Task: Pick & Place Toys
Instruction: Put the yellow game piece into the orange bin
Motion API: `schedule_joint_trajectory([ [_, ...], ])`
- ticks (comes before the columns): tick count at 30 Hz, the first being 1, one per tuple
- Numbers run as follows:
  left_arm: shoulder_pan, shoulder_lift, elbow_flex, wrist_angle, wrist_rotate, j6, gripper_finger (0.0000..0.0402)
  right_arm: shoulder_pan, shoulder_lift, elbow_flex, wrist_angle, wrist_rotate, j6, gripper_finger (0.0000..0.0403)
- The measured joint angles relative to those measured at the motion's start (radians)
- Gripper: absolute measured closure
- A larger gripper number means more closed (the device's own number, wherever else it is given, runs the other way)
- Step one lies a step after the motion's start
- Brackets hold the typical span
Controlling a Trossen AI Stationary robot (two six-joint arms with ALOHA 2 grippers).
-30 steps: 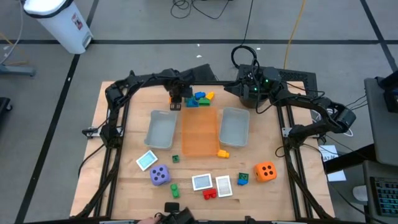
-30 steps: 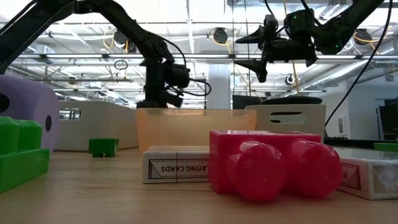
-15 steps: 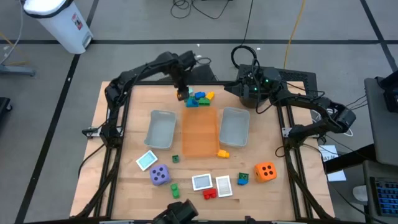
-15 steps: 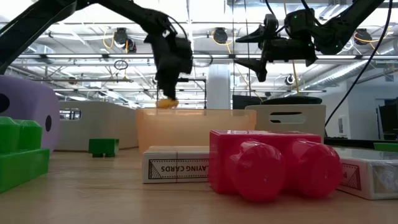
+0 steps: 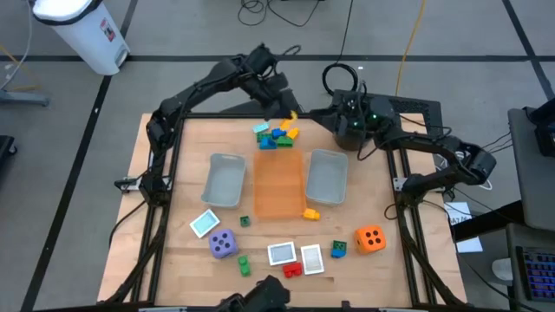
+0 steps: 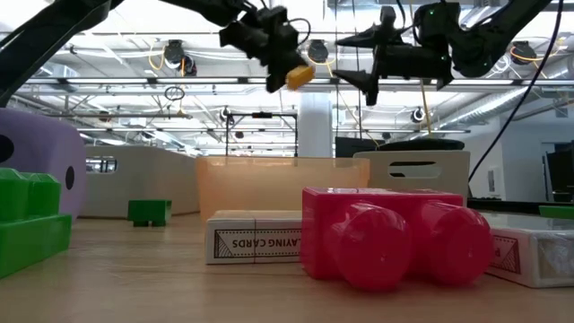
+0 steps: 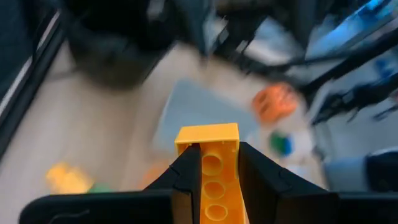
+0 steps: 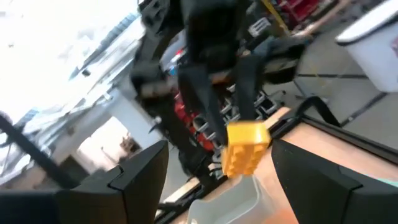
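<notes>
Two arms are meeting at twelve o'clock of the table in the high view: the left gripper (image 5: 279, 97) is hanging above a cluster of bricks (image 5: 277, 136) beyond the orange tray (image 5: 277, 184), the right gripper (image 5: 340, 117) waiting at one o'clock. Its load is hard to make out there. Low view: the left gripper (image 6: 289, 65) is carrying a yellow brick (image 6: 300, 76) high in the air (well clear of the trays). Left wrist view: both fingers (image 7: 187, 180) are pinching the yellow brick (image 7: 211, 168) by its sides. Right wrist view: its own fingers (image 8: 140, 174) are standing apart, empty, facing the brick (image 8: 245, 147).
</notes>
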Motion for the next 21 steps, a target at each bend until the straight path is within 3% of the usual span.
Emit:
schedule_joint_trajectory([
  [3, -0.011, 0.000, 0.000, 0.122, 0.048, -0.076, 0.0326, 0.035, 0.000, 0.000, 0.041, 0.003, -0.060, 0.0122],
  [7, -0.023, 0.000, 0.000, 0.236, 0.070, -0.154, 0.0326, 0.055, 0.000, 0.000, 0.040, 0.082, -0.060, 0.0122],
  [15, -0.049, 0.000, 0.000, 0.356, 0.065, -0.222, 0.0326, 0.091, 0.000, 0.000, 0.043, 0.232, -0.110, 0.0122],
  [21, -0.065, 0.000, 0.000, 0.412, 0.039, -0.253, 0.0326, 0.108, 0.000, 0.000, 0.067, 0.262, -0.115, 0.0123],
])
